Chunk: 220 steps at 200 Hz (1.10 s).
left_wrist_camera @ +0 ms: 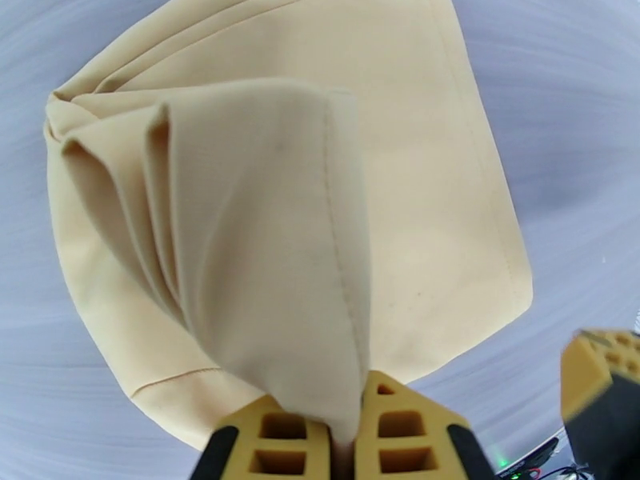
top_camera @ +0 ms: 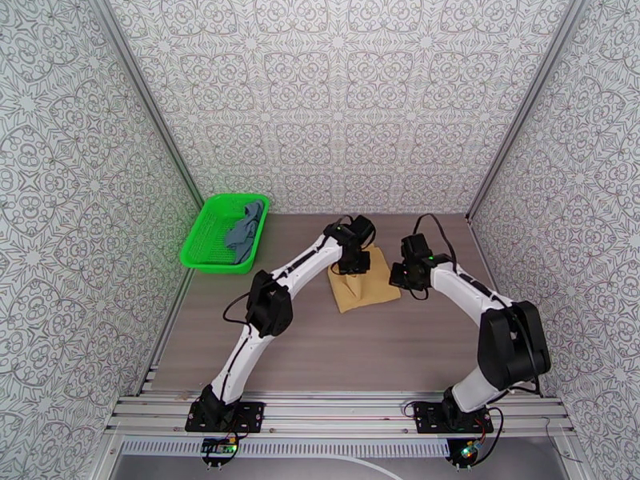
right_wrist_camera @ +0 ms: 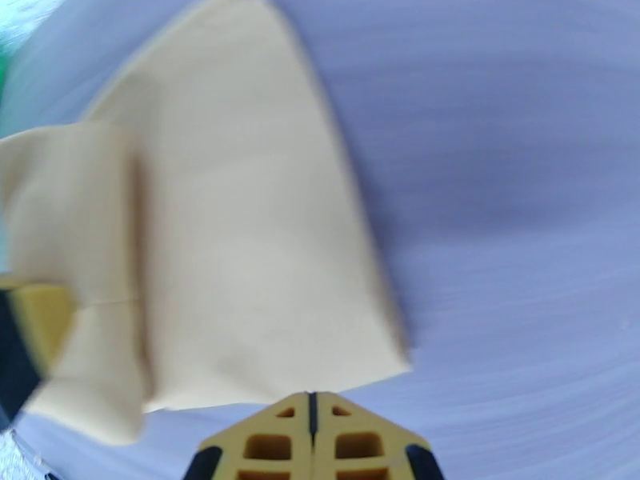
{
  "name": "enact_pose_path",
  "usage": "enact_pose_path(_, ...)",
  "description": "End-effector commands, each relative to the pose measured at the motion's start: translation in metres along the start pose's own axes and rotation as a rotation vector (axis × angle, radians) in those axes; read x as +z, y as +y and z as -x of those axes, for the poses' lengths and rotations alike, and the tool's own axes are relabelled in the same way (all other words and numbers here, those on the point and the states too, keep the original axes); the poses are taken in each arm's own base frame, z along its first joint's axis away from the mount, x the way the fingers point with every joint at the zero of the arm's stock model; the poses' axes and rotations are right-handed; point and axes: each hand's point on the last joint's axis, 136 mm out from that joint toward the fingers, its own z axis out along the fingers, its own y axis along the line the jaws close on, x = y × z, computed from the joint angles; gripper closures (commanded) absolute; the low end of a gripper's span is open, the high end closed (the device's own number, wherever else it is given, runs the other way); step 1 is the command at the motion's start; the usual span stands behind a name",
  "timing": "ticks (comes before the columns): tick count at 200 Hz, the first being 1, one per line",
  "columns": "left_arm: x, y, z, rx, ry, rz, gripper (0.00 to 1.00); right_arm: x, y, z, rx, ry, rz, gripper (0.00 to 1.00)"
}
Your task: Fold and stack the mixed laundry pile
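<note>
Top external: fixed, high, behind the arm bases (top_camera: 226, 415), pitched down and forward. Wide and far, takes in the whole table (top_camera: 320, 354) and the green basket (top_camera: 210, 234).
Left wrist: rides the left gripper (left_wrist_camera: 346, 430), own fingers at the bottom edge, looks down at the tan cloth (left_wrist_camera: 432, 194) from very close.
Right wrist: same layout on the right gripper (right_wrist_camera: 312, 410), close, motion-blurred.
Overlap: all three cover the cloth and the table around it.

readable text: none | labels, brands: none | numbers, signs: none legible anywhere
</note>
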Motion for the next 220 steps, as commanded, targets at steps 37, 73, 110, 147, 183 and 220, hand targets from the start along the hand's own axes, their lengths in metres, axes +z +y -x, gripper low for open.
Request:
enact_pose_path(37,0.043,-0.011,0.003,-0.079,0.040,-0.106,0.89,0.037,-0.014,-0.023,0.001,0.075,-0.030,1.00)
enact_pose_path(73,0.049,-0.013,0.010,-0.105,0.018,-0.138,0.45,0.039,-0.018,-0.032,0.004,0.089,-0.031,1.00)
enact_pose_path(110,0.034,-0.029,0.027,-0.099,-0.055,-0.216,0.01,0.036,-0.016,-0.037,0.011,0.093,-0.009,1.00)
enact_pose_path(147,0.001,-0.060,0.044,-0.055,-0.114,-0.358,0.01,0.026,-0.011,-0.035,0.007,0.086,0.015,1.00)
enact_pose_path(183,-0.060,-0.098,0.062,0.029,-0.199,-0.521,0.01,0.005,-0.006,-0.028,-0.002,0.057,0.031,1.00)
enact_pose_path(220,-0.104,-0.115,0.067,0.078,-0.235,-0.614,0.01,-0.012,0.010,-0.024,0.018,0.041,0.122,0.95)
